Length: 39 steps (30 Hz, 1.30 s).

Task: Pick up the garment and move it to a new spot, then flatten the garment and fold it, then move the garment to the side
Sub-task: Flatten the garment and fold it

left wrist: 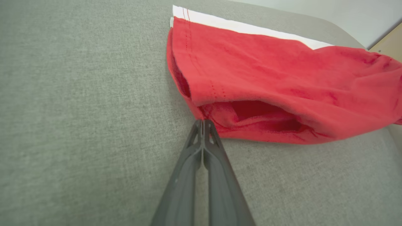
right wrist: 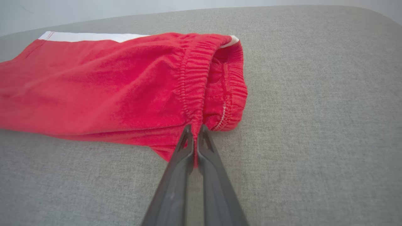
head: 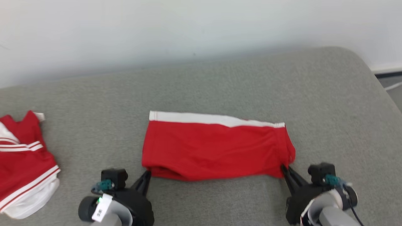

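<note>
You saw the garment [head: 216,147] as soft red knit cloth, matt, with a smooth white band and a puckered elastic waist. The cushion [head: 220,84] beneath it was grey woven fabric, coarse and matt. The left gripper [left wrist: 203,121] and right gripper [right wrist: 195,127] had fingers of what looked like dark, smooth, matt plastic. A second garment [head: 25,163] was similar red and white cloth. The wall [head: 188,28] was pale, smooth and matt.

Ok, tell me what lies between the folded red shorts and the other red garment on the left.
Bare grey cushion lies between the folded red shorts and the red-and-white garment, as the head view shows.
</note>
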Tool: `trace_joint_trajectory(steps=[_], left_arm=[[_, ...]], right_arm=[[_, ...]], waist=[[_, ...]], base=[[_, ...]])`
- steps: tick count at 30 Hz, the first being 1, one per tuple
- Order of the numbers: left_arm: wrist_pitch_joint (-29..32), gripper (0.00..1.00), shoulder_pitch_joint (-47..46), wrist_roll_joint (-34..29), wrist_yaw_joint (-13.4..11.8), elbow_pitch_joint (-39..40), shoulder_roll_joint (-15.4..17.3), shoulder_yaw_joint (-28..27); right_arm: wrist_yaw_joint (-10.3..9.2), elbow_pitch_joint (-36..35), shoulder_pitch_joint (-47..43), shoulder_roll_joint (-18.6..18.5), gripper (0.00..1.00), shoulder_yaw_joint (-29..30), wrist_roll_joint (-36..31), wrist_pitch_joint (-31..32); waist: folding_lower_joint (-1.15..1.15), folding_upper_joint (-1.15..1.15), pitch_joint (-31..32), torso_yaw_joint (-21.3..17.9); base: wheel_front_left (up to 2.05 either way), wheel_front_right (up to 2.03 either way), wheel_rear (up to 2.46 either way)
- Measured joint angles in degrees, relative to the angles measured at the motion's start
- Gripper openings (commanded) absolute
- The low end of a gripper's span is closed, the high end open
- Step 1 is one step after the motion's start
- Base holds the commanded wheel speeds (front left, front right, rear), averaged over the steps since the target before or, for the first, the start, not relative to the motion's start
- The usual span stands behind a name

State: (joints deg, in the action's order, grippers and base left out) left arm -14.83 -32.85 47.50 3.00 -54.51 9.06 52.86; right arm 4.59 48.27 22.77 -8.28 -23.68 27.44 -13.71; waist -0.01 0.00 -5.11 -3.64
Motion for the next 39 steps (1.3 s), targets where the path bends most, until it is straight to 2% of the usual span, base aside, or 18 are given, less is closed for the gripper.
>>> trace_joint_trajectory(steps=[9, 17, 25, 32, 39], left_arm=[[0.0, 0.0, 6.5, -0.1, -2.0, 2.3, 1.3, -0.7], [0.2, 0.0, 8.9, -0.4, -3.6, 5.2, 1.7, -1.7], [0.2, 0.0, 9.8, -0.8, -4.9, 7.6, 2.1, -2.1], [0.2, 0.0, 11.4, -1.0, -5.6, 9.3, 3.8, -3.3], [0.2, 0.0, 11.5, -1.1, -6.0, 9.9, 3.5, -3.5]], right_arm=[[1.41, -1.5, -5.6, 0.0, 0.0, -0.5, 1.6, 0.0], [1.86, -2.4, -8.1, -1.0, 0.0, -0.8, 2.6, 0.1], [1.98, -4.1, -8.9, -1.3, 0.0, -1.1, 3.4, 1.2], [2.07, -5.7, -9.3, -1.2, 0.0, -2.0, 3.7, 2.7], [2.04, -5.6, -9.3, -1.5, 0.0, -2.0, 3.9, 4.6]], waist=[[0.0, -0.01, 5.0, 3.9], [0.01, -0.01, 7.1, 6.5], [0.01, 0.0, 7.4, 8.2], [0.01, -0.01, 6.9, 9.2], [0.01, -0.01, 6.5, 9.1]], base=[[0.0, 0.0, 0.0], [0.0, 0.0, 0.0], [0.0, 0.0, 0.0], [0.0, 0.0, 0.0], [0.0, 0.0, 0.0]])
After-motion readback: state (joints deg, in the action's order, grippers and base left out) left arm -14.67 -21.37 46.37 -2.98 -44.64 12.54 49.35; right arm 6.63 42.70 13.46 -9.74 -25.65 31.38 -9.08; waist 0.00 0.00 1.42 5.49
